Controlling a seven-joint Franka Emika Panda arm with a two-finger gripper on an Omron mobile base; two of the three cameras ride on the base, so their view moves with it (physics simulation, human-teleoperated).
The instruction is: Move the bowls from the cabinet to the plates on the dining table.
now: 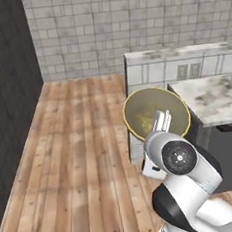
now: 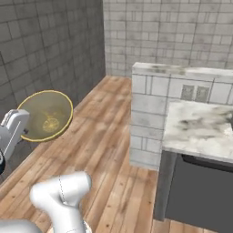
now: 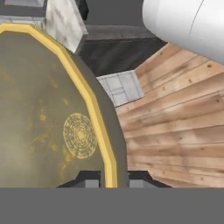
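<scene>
The glossy olive-yellow round bowl with a bright yellow rim (image 1: 153,112) is carried in the air on edge, its hollow turned toward the cameras, above the brown wooden plank floor (image 1: 77,157) and clear of any surface. The tool (image 3: 113,180) is clenched on the bowl's rim: in the hand view one dark finger tip (image 3: 89,180) sits inside the rim and the other outside, though both are cut off by the bottom of that picture. In the left base view the robot's own white arm hides the bowl's lower edge and the grip itself; in the right base view the bowl hangs at the left, in front of the dark grey tiled wall (image 2: 41,50). Beyond it stands a marble-topped grey table (image 1: 214,98), running out of the picture's right edge. The bowl's foot cannot be seen.
</scene>
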